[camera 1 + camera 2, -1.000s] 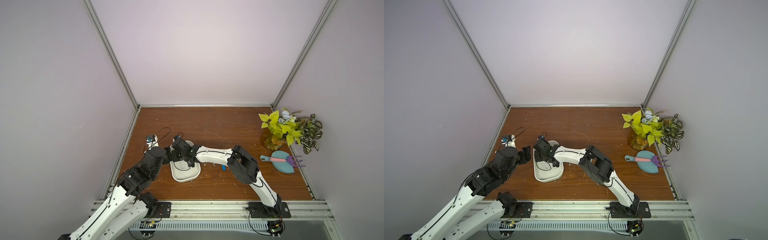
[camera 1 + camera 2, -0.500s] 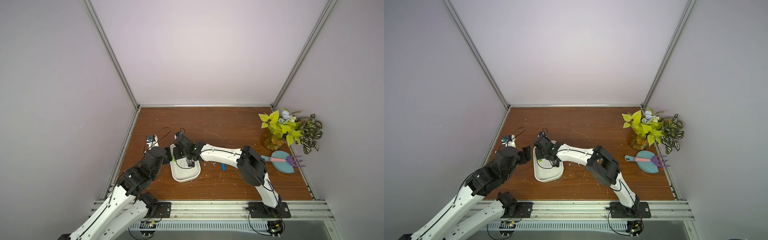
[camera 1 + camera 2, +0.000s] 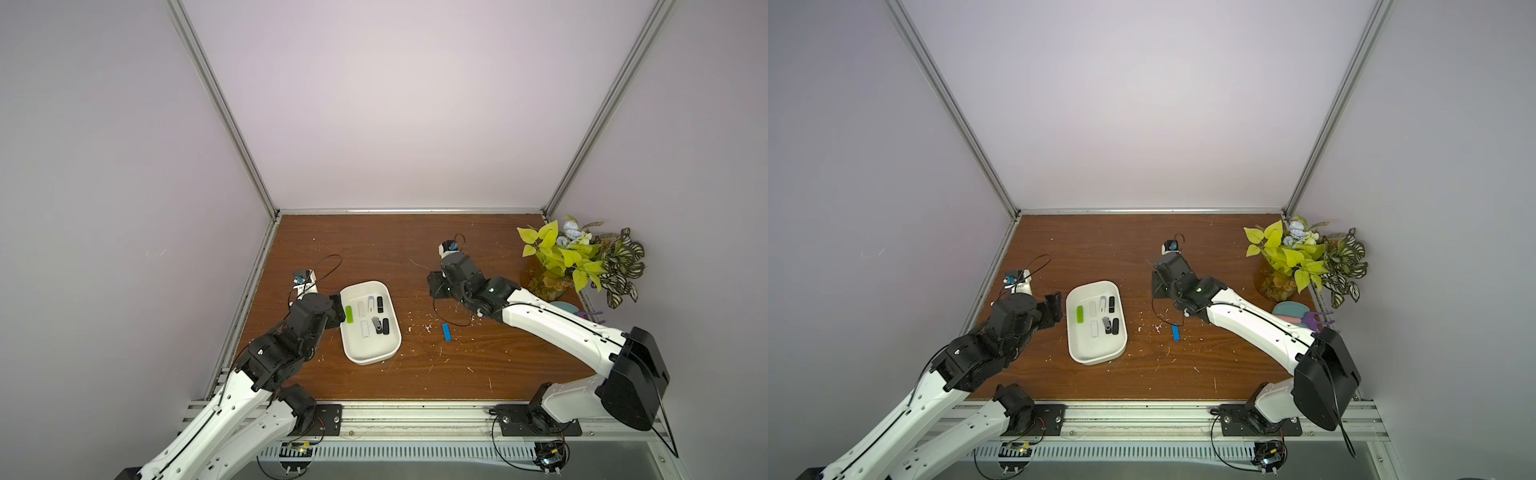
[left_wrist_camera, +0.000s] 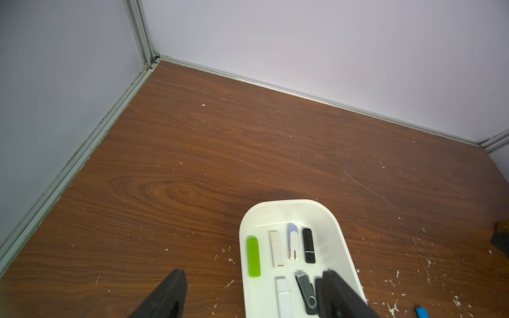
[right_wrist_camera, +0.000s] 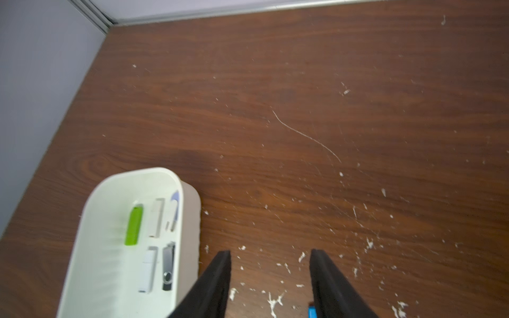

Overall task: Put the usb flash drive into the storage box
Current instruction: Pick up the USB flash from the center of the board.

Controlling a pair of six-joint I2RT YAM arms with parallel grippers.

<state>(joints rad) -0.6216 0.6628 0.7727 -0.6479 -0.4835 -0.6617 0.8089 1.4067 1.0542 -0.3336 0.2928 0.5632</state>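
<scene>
The storage box [image 3: 367,358] [image 3: 1095,354] is a shallow white tray left of the table's middle. It holds several flash drives, among them a green one [image 3: 350,314] [image 4: 253,257] and a black swivel one [image 4: 305,291]. A blue usb flash drive [image 3: 446,332] [image 3: 1175,332] lies on the wood right of the box; its end shows in the right wrist view [image 5: 312,313]. My left gripper [image 3: 337,311] [image 4: 254,272] is open, held high by the box's left side [image 4: 243,247]. My right gripper [image 3: 435,286] [image 5: 270,251] is open and empty, beyond the blue drive.
A potted plant [image 3: 575,259] stands at the back right. In front of it lies a teal dustpan [image 3: 1289,309] with a purple hand rake [image 3: 1316,321]. White crumbs [image 3: 427,328] dot the wood between the box and the blue drive.
My right arm has pulled away from over the box to the right and farther back, and its jaws have opened. The left arm has stayed put.
</scene>
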